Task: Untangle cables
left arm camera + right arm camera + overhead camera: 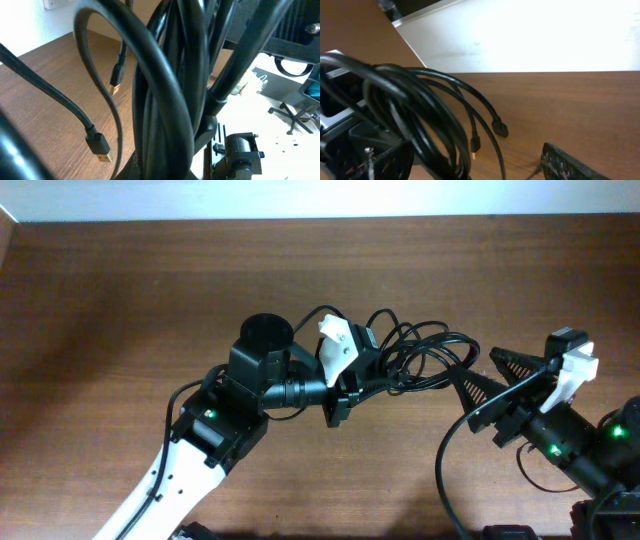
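Observation:
The cables (415, 355) form one tangled black bundle of loops at mid-table. My left gripper (343, 372), with black fingers, is shut on the bundle's left side. In the left wrist view the bundle (170, 95) fills the frame and two gold-tipped plugs (101, 148) hang free above the wood. My right gripper (480, 380) is open and empty just right of the bundle. In the right wrist view the loops (420, 110) sit to the left, two plug ends (500, 129) dangle, and two textured fingers show at the bottom.
The brown wooden table (120, 300) runs to a white wall along the far edge. The left arm's black wrist housing (262, 355) stands next to the bundle. The right arm's own thicker cable (450, 460) loops at front right.

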